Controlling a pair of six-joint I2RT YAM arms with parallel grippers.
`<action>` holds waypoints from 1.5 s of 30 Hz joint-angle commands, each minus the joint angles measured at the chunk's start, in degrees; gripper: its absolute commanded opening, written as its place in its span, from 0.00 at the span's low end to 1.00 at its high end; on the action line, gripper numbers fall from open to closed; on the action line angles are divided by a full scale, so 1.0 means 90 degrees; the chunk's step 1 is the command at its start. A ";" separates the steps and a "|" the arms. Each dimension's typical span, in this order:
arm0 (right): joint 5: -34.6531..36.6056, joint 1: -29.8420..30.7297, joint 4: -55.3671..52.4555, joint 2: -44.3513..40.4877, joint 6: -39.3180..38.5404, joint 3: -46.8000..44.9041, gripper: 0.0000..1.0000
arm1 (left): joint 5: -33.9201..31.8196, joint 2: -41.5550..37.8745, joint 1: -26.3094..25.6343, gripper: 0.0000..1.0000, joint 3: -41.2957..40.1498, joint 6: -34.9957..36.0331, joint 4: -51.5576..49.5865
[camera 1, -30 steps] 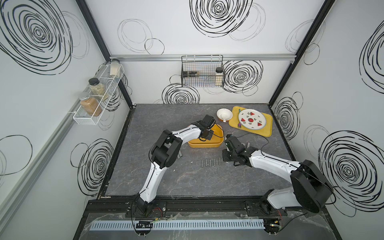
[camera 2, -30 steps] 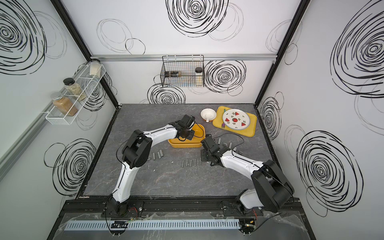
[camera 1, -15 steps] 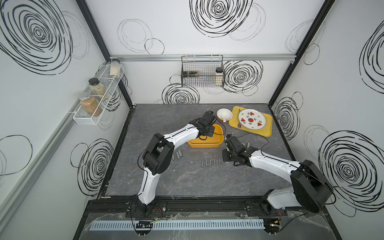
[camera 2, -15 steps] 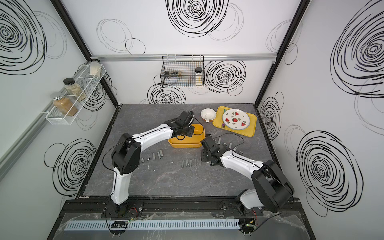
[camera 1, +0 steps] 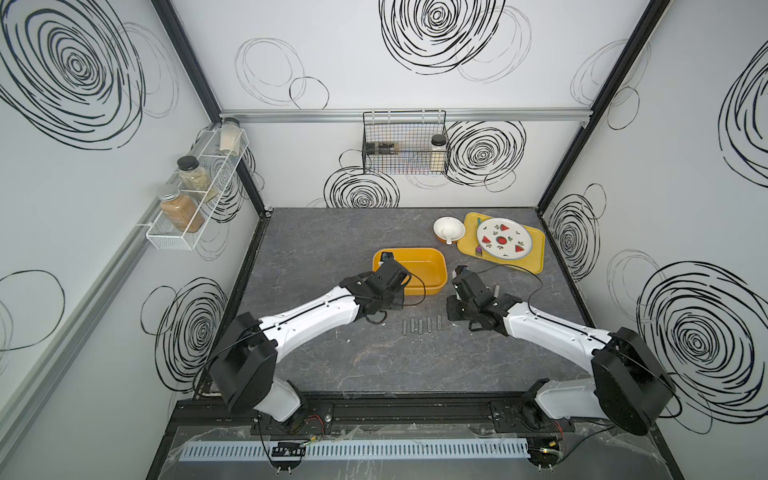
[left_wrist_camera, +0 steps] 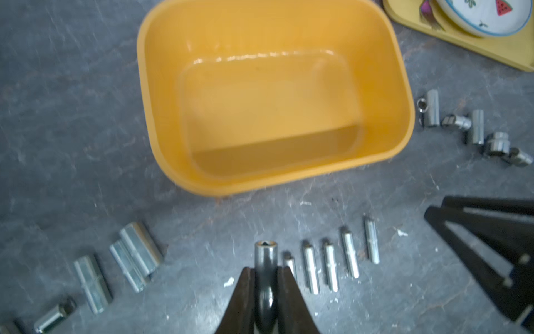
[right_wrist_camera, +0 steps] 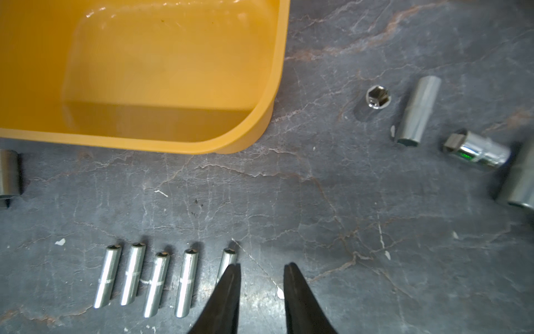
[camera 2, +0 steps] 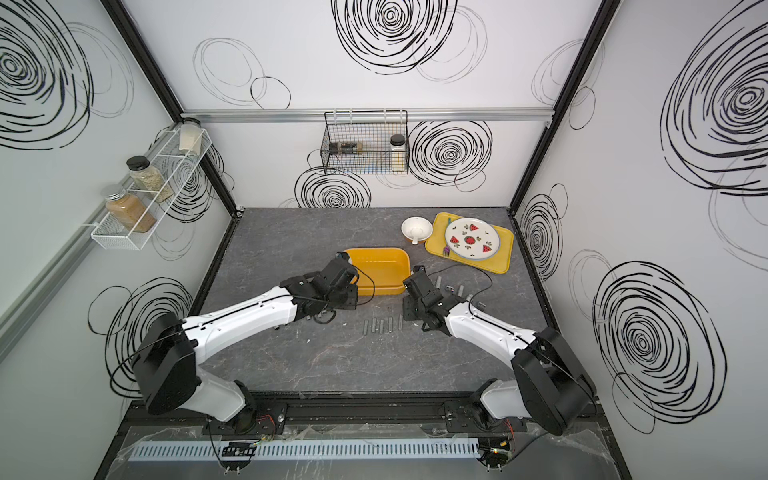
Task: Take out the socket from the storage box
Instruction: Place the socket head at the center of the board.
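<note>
Steel socket [left_wrist_camera: 265, 254] (hex mouth toward the storage box [left_wrist_camera: 271, 101]) sits pinched lengthwise in the left gripper [left_wrist_camera: 267, 270]; right gripper [right_wrist_camera: 262, 267] slightly spread.

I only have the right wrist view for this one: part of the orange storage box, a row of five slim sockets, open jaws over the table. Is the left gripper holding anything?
Observer: Yes. In the left wrist view the left gripper is shut on a dark socket, whose hex opening sticks out past the fingertips.
Reviewer: My view cuts off most of the box. Is anything left inside it?
Observer: No. The left wrist view shows the whole floor of the storage box, and it is bare.
</note>
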 commanded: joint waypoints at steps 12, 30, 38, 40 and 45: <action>0.0799 -0.0024 -0.0232 -0.0700 0.0017 -0.0040 0.31 | -0.0271 0.0321 -0.0660 0.08 -0.1366 -0.1448 0.1288; 0.0730 -0.0027 -0.0176 -0.0653 0.0011 -0.0084 0.31 | -0.0234 0.1275 -0.0670 0.18 -0.0899 -0.1335 0.1643; 0.0688 -0.0023 -0.0167 -0.0574 0.0007 -0.0075 0.31 | -0.0198 0.1224 -0.0680 0.28 -0.0887 -0.1312 0.1616; 0.0678 -0.0023 -0.0166 -0.0574 0.0007 -0.0067 0.31 | -0.0211 0.1218 -0.0688 0.28 -0.0897 -0.1310 0.1588; 0.0656 -0.0027 -0.0157 -0.0564 0.0007 -0.0071 0.31 | -0.0259 0.1058 -0.0680 0.29 -0.0917 -0.1326 0.1525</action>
